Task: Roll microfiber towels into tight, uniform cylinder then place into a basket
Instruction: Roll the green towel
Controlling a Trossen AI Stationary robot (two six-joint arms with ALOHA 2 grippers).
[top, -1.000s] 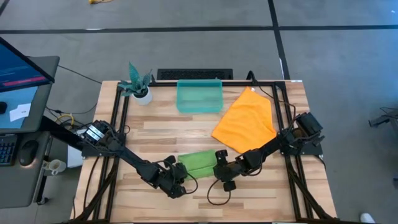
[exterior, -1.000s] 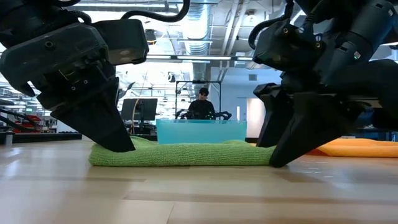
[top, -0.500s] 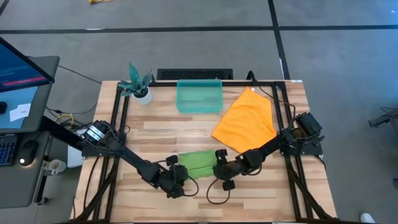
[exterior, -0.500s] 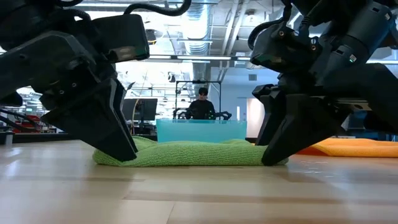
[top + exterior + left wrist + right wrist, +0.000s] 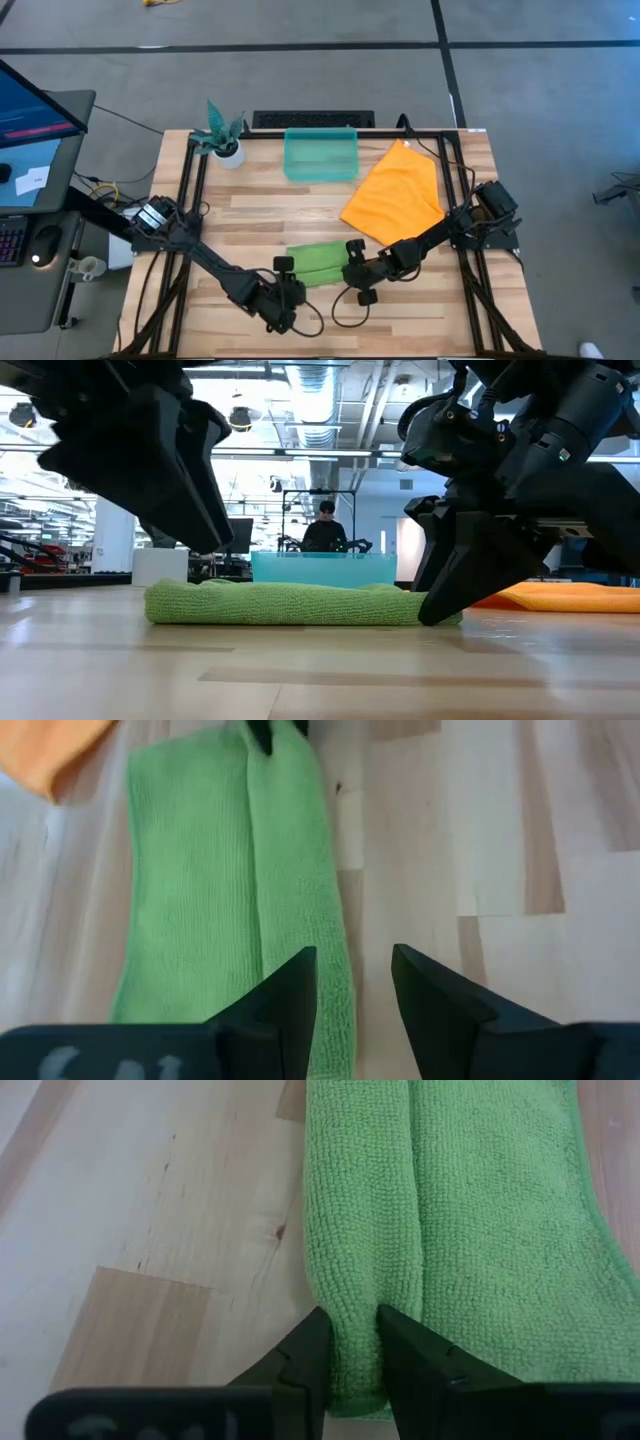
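The lime green towel (image 5: 318, 262) lies folded into a long strip on the table's near middle, and also shows in the low view (image 5: 290, 603). My right gripper (image 5: 347, 268) is shut on its right end. My left gripper (image 5: 290, 282) is open, raised above the towel's left end (image 5: 160, 600) and touching nothing. In the left wrist view its fingers stand over the strip's near edge (image 5: 335, 980). The orange towel (image 5: 395, 195) lies spread flat at the far right. The teal basket (image 5: 320, 155) stands at the far middle. My right gripper pinches a rounded fold (image 5: 350, 1315) at the green towel's right end, on its near side, between its two fingers. The fingers (image 5: 450, 585) slant down from the table's right and lie along the strip. The towel lies flat on the table.
A white pot with a teal plant (image 5: 222, 135) stands at the far left. A black frame (image 5: 190, 200) runs along the table's sides. A person (image 5: 325, 532) is in the room beyond the basket. Bare wood lies along the near edge.
My left gripper has come off the green towel's left end, risen, and drawn back a little toward the table's near edge. The towel stays lying as a strip, and my right gripper has kept its place on the right end.
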